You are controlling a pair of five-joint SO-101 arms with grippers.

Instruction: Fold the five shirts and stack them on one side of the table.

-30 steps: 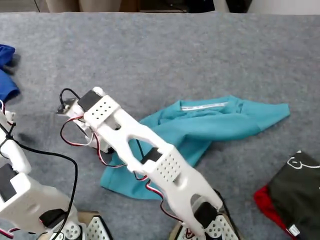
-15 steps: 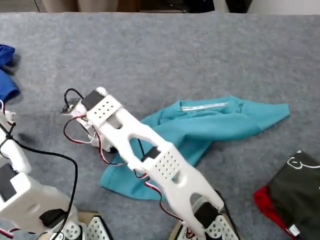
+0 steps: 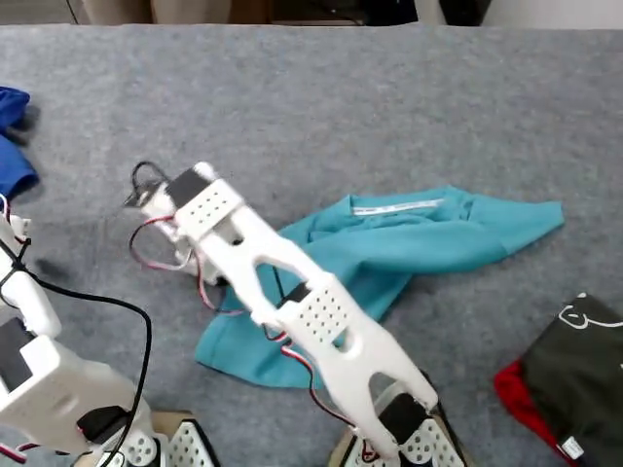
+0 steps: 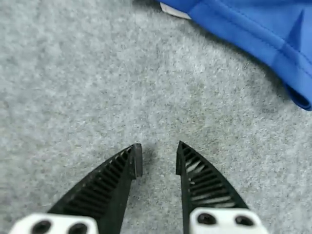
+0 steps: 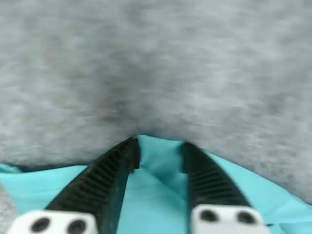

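Teal shirt [image 5: 253, 195] edge between right pincer [image 5: 161, 145] tips

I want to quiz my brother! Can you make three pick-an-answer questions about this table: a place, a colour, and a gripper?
1. Where is the blue shirt? A) at the table's left edge B) in the middle C) on the floor
2. What colour shirt lies under the right gripper? A) red B) teal C) yellow
3. How is the left gripper? A) shut on the blue shirt B) open C) holding a sock
Answers: 1 A, the high view shows it at the edge. 2 B, the teal shirt shows between its fingers. 3 B, its fingers stand apart over bare table.
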